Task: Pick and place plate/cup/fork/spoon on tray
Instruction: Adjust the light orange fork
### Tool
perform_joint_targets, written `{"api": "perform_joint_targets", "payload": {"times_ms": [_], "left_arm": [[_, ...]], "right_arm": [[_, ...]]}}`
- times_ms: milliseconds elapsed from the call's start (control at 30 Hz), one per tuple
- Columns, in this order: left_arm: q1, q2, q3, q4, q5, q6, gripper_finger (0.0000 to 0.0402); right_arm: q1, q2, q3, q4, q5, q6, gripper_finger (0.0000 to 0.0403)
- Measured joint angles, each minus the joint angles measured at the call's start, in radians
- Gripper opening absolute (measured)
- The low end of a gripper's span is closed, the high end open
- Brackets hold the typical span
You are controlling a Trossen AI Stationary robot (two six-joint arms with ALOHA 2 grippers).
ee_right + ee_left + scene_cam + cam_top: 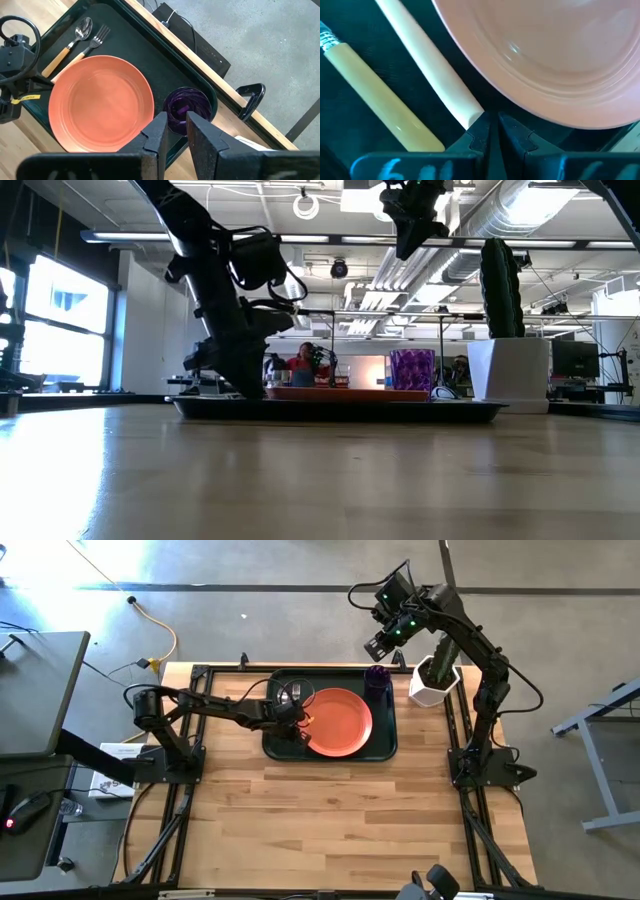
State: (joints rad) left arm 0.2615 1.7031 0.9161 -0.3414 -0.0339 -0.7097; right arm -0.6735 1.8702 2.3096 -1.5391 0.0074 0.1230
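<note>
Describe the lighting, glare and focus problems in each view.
Low view: bright windows and ceiling lights backlight the scene, leaving the left arm a silhouette. Left wrist view: the plate and two handles are soft, too close for focus, with a small glint on the plate. High view: glare on the floor at upper left. Right wrist view: sharp; cup shows faint sheen.

Left gripper (300, 720) covers fork and spoon in high view. Plate (555, 55) cut off at left wrist picture's edge. Low view: plate only thin strip behind tray (340, 409) rim.
</note>
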Motion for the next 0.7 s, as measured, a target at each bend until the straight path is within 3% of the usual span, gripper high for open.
{"api": "perform_joint_targets", "payload": {"times_ms": [700], "left_arm": [[0.007, -0.013, 0.000, -0.028, -0.007, 0.047, 0.0026]], "right_arm": [[0.000, 0.000, 0.000, 0.000, 0.000, 0.000, 0.0064]]}}
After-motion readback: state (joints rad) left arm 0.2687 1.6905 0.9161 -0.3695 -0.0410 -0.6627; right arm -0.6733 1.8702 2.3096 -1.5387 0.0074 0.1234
